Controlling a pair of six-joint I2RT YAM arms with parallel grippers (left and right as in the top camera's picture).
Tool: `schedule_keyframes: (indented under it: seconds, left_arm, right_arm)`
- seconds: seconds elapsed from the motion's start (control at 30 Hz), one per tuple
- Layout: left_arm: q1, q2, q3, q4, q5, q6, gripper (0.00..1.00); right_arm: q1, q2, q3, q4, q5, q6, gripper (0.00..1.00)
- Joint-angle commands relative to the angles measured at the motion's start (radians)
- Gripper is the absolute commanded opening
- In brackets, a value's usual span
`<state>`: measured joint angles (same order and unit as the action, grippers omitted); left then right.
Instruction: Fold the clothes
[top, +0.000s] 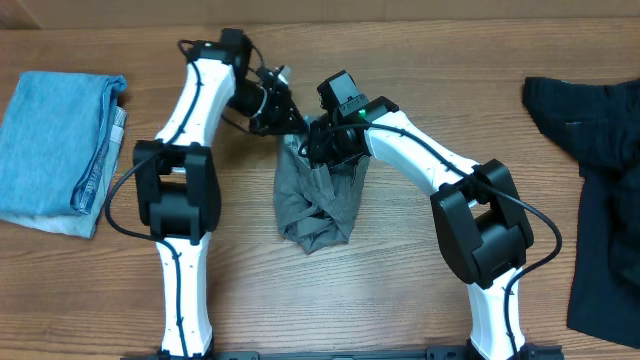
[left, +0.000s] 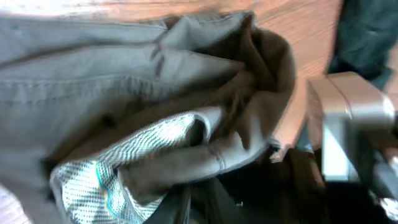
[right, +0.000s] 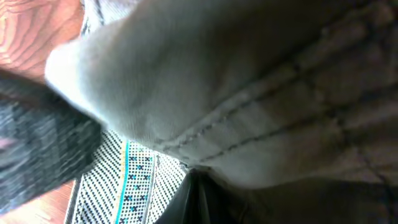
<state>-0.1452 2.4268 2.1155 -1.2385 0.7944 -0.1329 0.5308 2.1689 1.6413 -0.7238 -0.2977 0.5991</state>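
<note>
Here the soft, mid-grey grey shorts (top: 318, 205) lie bunched in a rumpled heap at the centre of the overhead frame, on the brown wooden surface (top: 400, 300). Their upper edge is gathered up to where the two arms meet, just above centre. The right claw (top: 322, 140) is closed tight. Cloth is drawn up to it in the overhead view and fills the right wrist view, so it looks clamped on the top of the shorts. The left claw (top: 287, 118) sits just beside it at the upper left corner of the heap, touching or nearly touching the fabric. Its fingers are almost fully closed.

In the left wrist view, a pale, dotted mesh lining (left: 93, 180) with a teal stripe spills out at the lower left. The shorts are therefore partly turned or twisted.

The fabric looks light, limp and not slippery, and it will sag and fold on itself wherever it is unsupported. The stitched waistband and hems are the firmest places to take hold of. A pinch at each end of the waistband should let the shorts hang flat before they are laid down.

A folded light-blue garment (top: 50, 150) rests at the left edge of the frame. A spread black garment (top: 605, 180) rests at the right edge, and both are well apart from the shorts.
</note>
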Motion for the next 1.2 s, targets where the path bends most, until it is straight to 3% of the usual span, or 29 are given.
schedule_keyframes:
  seconds: [0.0,0.1,0.3,0.53,0.63,1.17]
  left_arm:
    - [-0.028,0.006,-0.003,0.048,-0.086,-0.105,0.13]
    - [-0.032,0.006,-0.023,0.071,-0.155,-0.107,0.13]
    - [-0.032,0.006,-0.222,0.286,-0.175,-0.177,0.12]
    - [-0.032,0.006,-0.227,0.29,-0.173,-0.186,0.12]
    - [-0.031,0.006,-0.227,0.29,-0.173,-0.187,0.11]
    - [0.009,0.006,-0.227,0.283,-0.129,-0.19,0.11]
  right_arm:
    - [0.013,-0.012,-0.026,-0.023,0.011,0.004,0.04]
    - [0.013,-0.012,-0.026,-0.032,0.005,0.003,0.04]
    - [0.005,-0.035,-0.023,-0.064,-0.095,-0.05,0.04]
    - [-0.104,-0.234,0.021,-0.195,-0.097,-0.114,0.04]
    - [-0.13,-0.245,0.013,-0.333,-0.097,-0.113,0.04]
    - [0.124,-0.244,-0.117,-0.223,-0.188,-0.066,0.04]
